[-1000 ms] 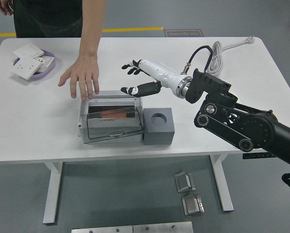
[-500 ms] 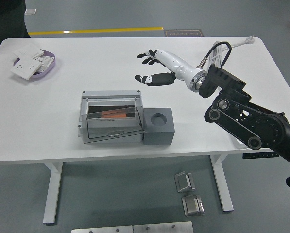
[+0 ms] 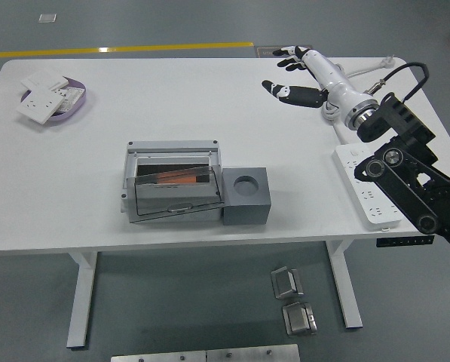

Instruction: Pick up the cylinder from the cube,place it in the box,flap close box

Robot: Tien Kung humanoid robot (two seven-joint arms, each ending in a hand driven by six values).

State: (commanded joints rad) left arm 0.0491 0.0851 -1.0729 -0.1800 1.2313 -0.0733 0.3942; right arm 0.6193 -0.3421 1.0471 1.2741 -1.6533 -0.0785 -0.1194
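A grey floor with a yellow line is seen behind the white table [image 3: 74, 204], on which the grey box [image 3: 172, 183] is set at the centre with the cube [image 3: 246, 197] touching its right side. The round socket in the cube's top is seen empty, and an orange-red object, judged to be the cylinder [image 3: 181, 176], is seen lying inside the box beneath the clear flap [image 3: 178, 197], which is swung down over the opening. Since a second ago the right hand [image 3: 296, 73] has been drawn away from above the box to the table's far right, where it is held with fingers spread and nothing grasped. The person's hand that was pressed at the box's rear edge has been withdrawn and is gone from view. The task is therefore judged essentially complete. A white power strip [image 3: 368, 183] is now uncovered beside the arm
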